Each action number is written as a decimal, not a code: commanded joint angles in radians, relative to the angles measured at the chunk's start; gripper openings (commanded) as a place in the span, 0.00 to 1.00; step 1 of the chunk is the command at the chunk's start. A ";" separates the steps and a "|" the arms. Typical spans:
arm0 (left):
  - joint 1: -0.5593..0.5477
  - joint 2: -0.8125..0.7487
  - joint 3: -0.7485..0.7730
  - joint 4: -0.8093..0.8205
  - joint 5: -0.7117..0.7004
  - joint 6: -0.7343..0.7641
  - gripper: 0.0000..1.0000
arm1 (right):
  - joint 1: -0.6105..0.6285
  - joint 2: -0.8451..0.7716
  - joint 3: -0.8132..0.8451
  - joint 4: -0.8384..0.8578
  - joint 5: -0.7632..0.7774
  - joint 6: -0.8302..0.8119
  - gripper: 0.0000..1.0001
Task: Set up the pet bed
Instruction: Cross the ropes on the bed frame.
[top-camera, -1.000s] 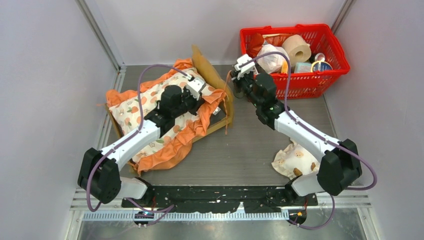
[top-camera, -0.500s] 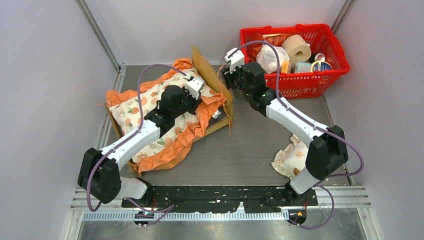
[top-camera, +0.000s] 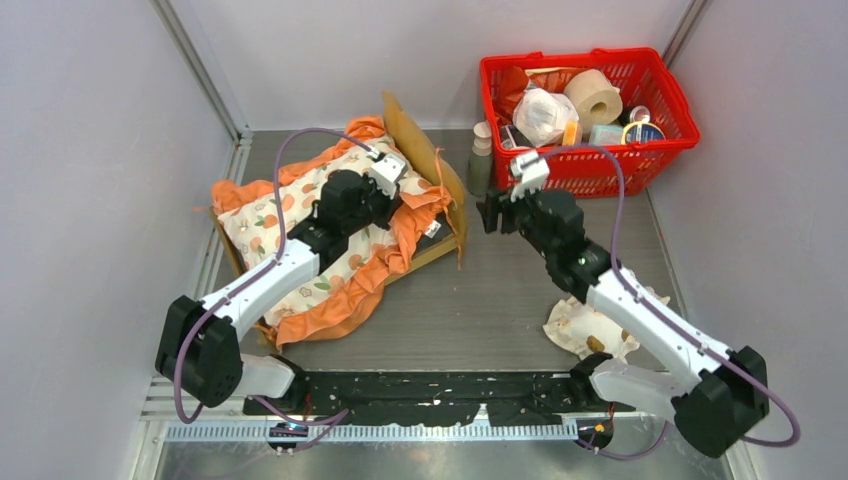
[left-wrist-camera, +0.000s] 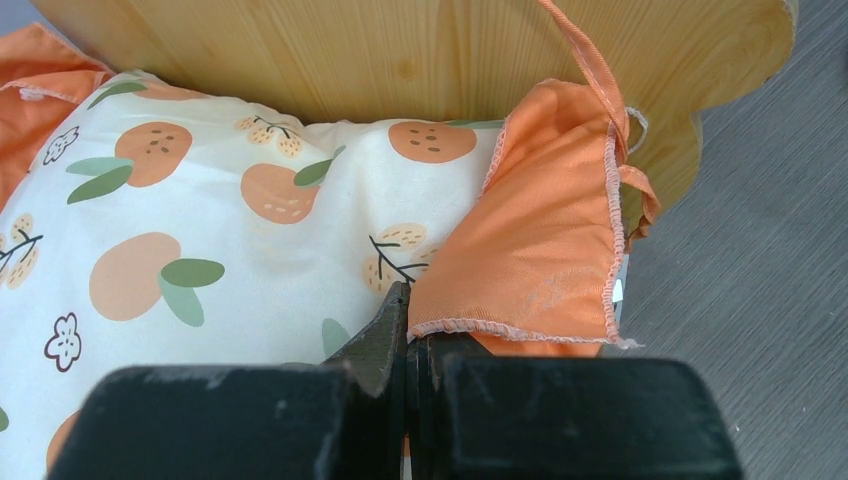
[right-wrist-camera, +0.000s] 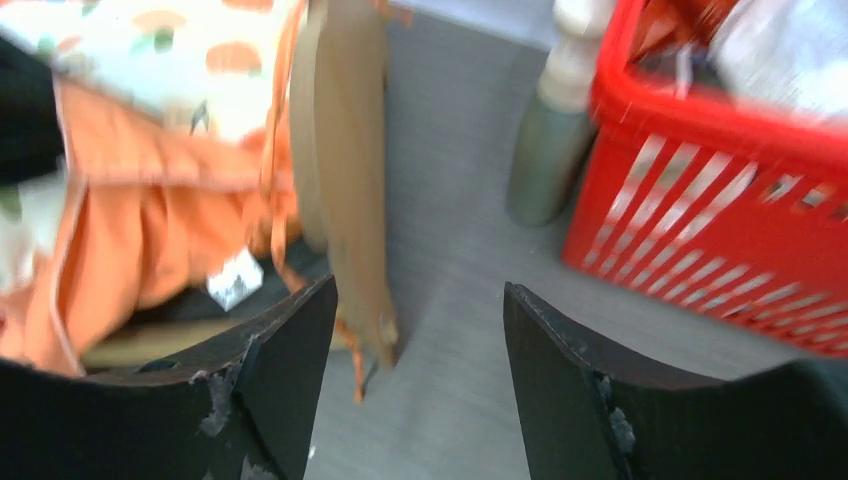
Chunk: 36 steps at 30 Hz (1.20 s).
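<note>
Nearest, on the R side of the table (top-camera: 500, 290), a small cream pillow (top-camera: 580, 325) w/ brown spots is seen, partly hidden under the R arm.

Mid-table, L of centre, the pet bed (top-camera: 418, 148) is laid diagonally, w/ its foot end toward the near L. Its wavy light-wood headboard (left-wrist-camera: 400, 60) is stood upright at the far-R end. The frame is mostly covered by a cream orange-print cushion (top-camera: 290, 225), whose orange ruffles are draped over the sides.

The L gripper (left-wrist-camera: 408, 305) is set on the cushion just short of the headboard. Its jaws are fully closed, w/ the tips at the seam where ruffle meets print. Whether any fabric is pinched can't be told.

The R gripper (right-wrist-camera: 420, 292) is held above bare table, R of the headboard and near of the basket. Its jaws are spread wide w/ nothing between them. The R wrist view is blurred.

Farther back, a grey-green bottle (top-camera: 481, 160) w/ a pale cap is stood upright between the headboard and the basket, just beside the basket's L wall.

At the far R corner a red basket (top-camera: 600, 165) is placed. It is filled w/ a paper roll (top-camera: 594, 97), a white bag (top-camera: 543, 112), a tin (top-camera: 645, 130) & other items too small to make out.
</note>
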 joint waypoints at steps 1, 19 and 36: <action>0.013 -0.002 0.028 0.025 0.006 -0.010 0.00 | 0.004 -0.113 -0.362 0.399 -0.191 0.060 0.65; 0.017 0.002 0.039 0.020 0.022 -0.021 0.00 | 0.201 0.144 -0.422 0.811 -0.038 0.006 0.51; 0.020 -0.024 0.037 0.014 0.027 -0.027 0.00 | 0.215 0.237 -0.220 0.497 0.050 -0.012 0.48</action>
